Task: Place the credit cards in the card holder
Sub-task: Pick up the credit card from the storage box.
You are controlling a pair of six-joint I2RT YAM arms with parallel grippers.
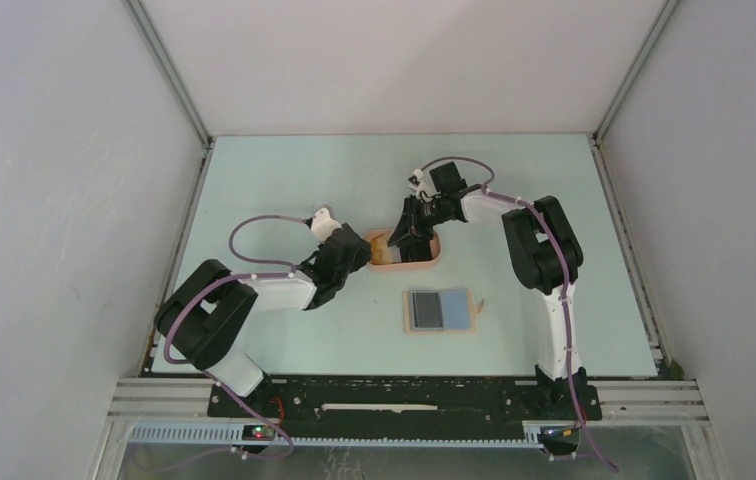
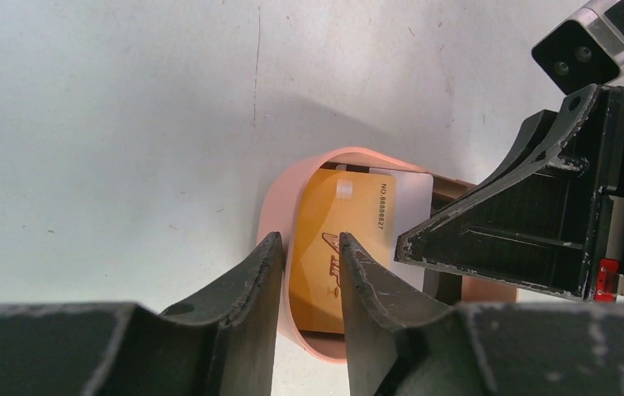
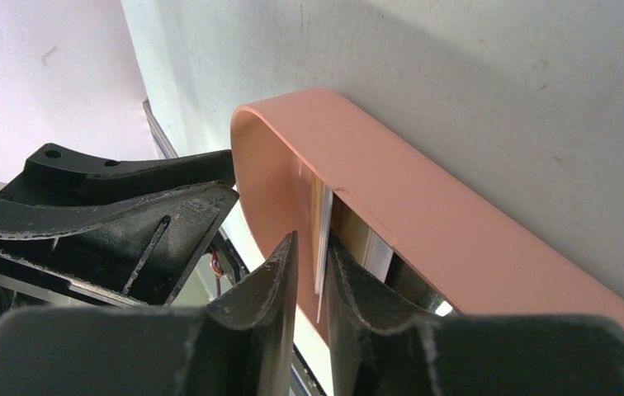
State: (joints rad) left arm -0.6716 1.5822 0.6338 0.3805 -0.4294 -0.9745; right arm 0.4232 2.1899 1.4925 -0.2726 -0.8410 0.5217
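The tan card holder [image 1: 473, 312] lies open on the table with a grey card [image 1: 424, 310] and a pale blue card [image 1: 452, 310] on it. A yellow-orange card [image 2: 333, 239] and a white card [image 2: 412, 202] lean inside the pink tray [image 2: 274, 206]. My left gripper [image 2: 307, 239] is open and straddles the tray's end wall, one finger outside, the other over the yellow card. My right gripper [image 3: 311, 239] reaches into the tray [image 3: 424, 198] from above. A thin pale card edge [image 3: 323, 247] stands between its narrowly parted fingers, against one finger, with a small gap to the other.
The tray [image 1: 424, 262] sits mid-table between my left gripper [image 1: 362, 252] and right gripper [image 1: 409, 235], which are close together. The card holder lies nearer the bases. Grey walls enclose the pale green table [image 1: 284, 190].
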